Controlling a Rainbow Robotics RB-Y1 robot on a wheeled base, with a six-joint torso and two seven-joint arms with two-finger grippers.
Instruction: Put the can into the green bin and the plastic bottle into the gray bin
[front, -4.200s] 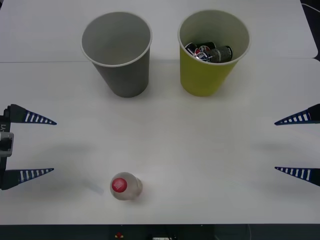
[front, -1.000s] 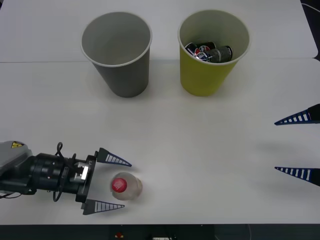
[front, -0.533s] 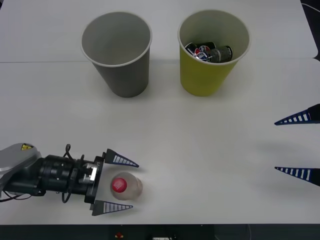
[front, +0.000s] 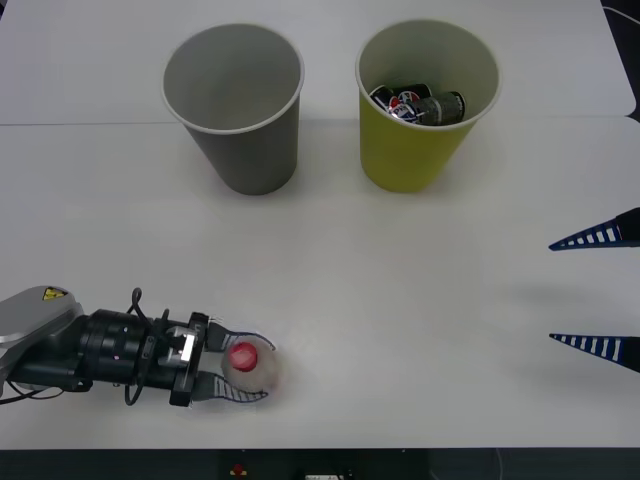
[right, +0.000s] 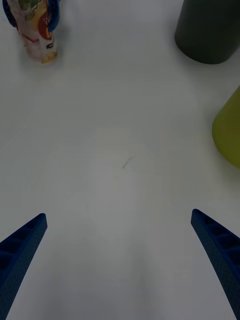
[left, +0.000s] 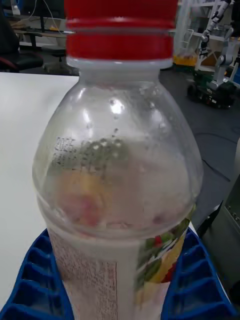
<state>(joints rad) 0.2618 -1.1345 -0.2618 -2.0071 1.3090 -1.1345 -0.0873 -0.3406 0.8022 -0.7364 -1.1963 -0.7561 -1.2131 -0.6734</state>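
Note:
The plastic bottle (front: 247, 366) stands upright near the table's front left, red cap up. My left gripper (front: 240, 371) is shut on the bottle, one blue finger on each side of its body. The left wrist view has the bottle (left: 117, 190) close up between the fingers (left: 35, 280). Far off in the right wrist view the bottle (right: 37, 35) stands with blue fingertips around it. The gray bin (front: 235, 105) stands at the back left. The green bin (front: 425, 100) to its right holds dark cans (front: 420, 104). My right gripper (front: 600, 290) hangs open at the right edge, away from everything.
The table's front edge (front: 400, 448) runs close in front of the bottle in the front view. White table (front: 400, 290) lies between the bottle and the two bins. Past the table edge, the left wrist view has chairs and equipment in the room.
My left arm came in from the left edge, put its open fingers around the bottle, and has now shut them on it. The right arm has stayed still.

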